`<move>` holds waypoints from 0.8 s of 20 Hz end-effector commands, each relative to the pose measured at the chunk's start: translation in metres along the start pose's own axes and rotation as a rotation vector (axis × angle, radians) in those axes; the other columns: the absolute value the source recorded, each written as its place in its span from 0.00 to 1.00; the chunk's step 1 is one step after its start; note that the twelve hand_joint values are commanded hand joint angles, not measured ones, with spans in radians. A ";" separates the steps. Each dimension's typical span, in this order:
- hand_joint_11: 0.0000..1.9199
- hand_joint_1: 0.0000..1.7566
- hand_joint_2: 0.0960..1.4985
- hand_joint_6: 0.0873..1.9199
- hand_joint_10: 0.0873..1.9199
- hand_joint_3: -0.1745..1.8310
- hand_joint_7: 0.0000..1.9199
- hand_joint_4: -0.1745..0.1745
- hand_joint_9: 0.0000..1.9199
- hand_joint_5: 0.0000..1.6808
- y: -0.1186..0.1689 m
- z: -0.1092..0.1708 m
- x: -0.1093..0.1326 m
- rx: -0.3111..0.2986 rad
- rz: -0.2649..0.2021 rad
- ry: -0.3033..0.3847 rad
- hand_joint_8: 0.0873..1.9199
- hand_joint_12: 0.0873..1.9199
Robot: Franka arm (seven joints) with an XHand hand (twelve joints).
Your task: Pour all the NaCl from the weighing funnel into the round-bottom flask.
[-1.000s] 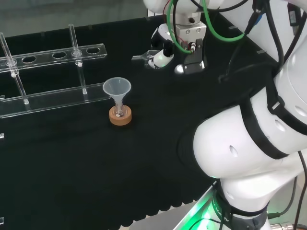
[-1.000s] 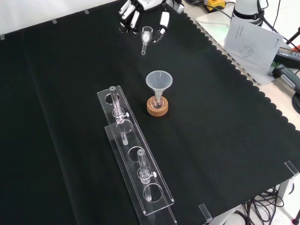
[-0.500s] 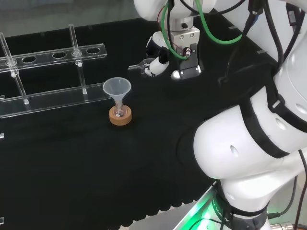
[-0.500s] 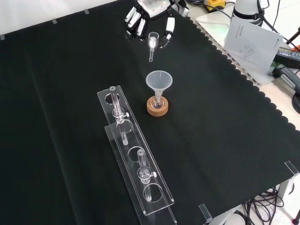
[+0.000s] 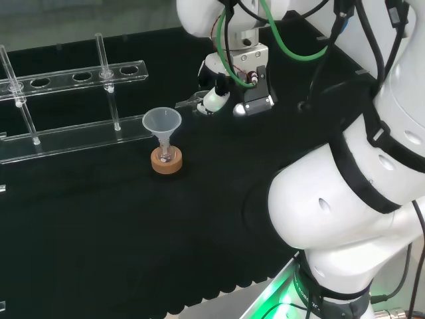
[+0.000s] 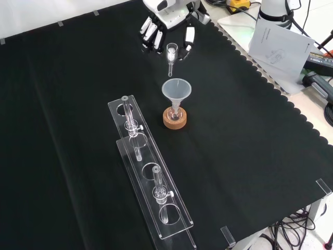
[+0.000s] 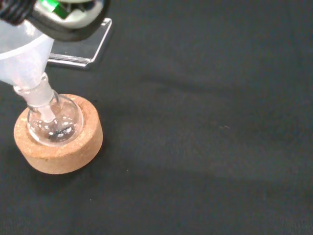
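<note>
1. We see a bench under black cloth [image 6: 250, 156], its scalloped edge toward the front view's right.
2. A cork ring [image 6: 175, 119] sits mid-cloth, and we take it as our landmark.
3. On the ring rests a small round-bottom flask [image 7: 53, 123]; the wrist view shows a few pale specks at its bottom, though we cannot tell what they are.
4. A translucent funnel [image 6: 176, 90] stands upright in the flask's neck, directly above the ring.
5. Left of the ring in the front view lies a clear rack [image 6: 151, 182] holding glass tubes.
6. Beyond the ring in the front view, the hand [image 6: 165, 26] hangs above the cloth.
7. Its fingers and thumb are curled, pinching the weighing funnel [image 6: 170, 54], which points stem-down just beyond the funnel's rim; we see white inside its cup.
</note>
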State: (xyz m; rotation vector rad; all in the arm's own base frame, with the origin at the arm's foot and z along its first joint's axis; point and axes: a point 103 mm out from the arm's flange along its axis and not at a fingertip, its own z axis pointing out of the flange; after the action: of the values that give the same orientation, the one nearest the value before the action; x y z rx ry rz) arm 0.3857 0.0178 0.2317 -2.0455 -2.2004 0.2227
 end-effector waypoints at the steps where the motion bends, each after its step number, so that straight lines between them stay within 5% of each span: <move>1: 0.27 0.60 0.47 0.50 0.25 0.41 0.22 1.00 0.38 0.64 0.001 0.002 0.007 0.015 -0.010 -0.032 0.34 0.63; 16: 0.27 0.60 0.47 0.50 0.25 0.41 0.22 1.00 0.38 0.64 0.004 -0.005 0.021 0.034 -0.025 -0.141 0.34 0.63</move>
State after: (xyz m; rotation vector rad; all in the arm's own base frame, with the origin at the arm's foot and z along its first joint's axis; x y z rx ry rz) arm 0.3878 0.0349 0.2331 -2.0406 -2.2696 0.3751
